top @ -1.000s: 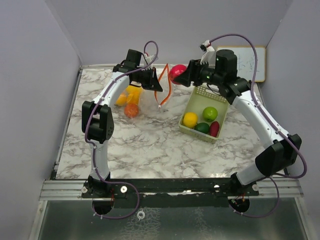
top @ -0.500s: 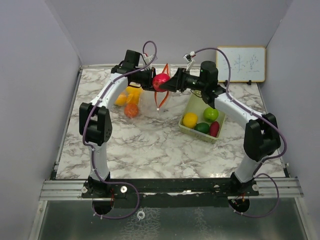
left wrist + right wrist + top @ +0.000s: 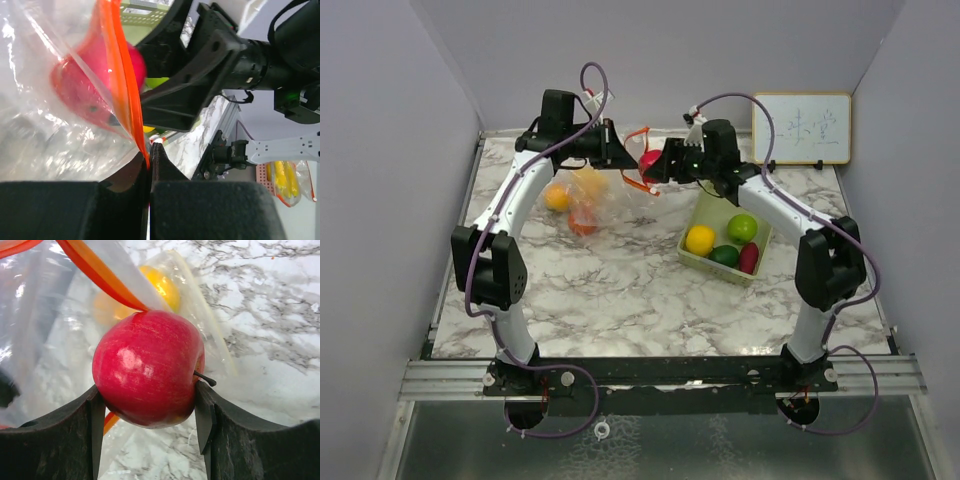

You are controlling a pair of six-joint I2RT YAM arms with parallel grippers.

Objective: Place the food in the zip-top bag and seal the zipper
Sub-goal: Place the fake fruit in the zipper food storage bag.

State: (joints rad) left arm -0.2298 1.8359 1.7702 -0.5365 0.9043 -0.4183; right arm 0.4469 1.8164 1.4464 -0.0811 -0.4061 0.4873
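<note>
My right hand is closed partway, its two fingers clamped on either side of one red apple, stem pointing right in the wrist view. The apple sits at the mouth of the zip-top bag. The orange zipper strip meets the apple's top edge, and I cannot tell how far inside it is.

My left hand is closed tight, the fingers pressed together with the zipper strip pinched between them at the bottom middle of its frame. The clear film spreads to the upper left there, and the apple shows pink-red through it.

From above, both hands meet at the upper middle of the frame, the left hand just left of the right hand, with the apple between them. The bag hangs down-left onto the marble tabletop. Inside it I count three pieces: a yellow-orange piece, a yellow piece and an orange piece.

Right of centre stands one pale green basket holding four: a yellow fruit, a light green fruit, a dark green fruit and a dark red fruit. One whiteboard leans at the upper right.
</note>
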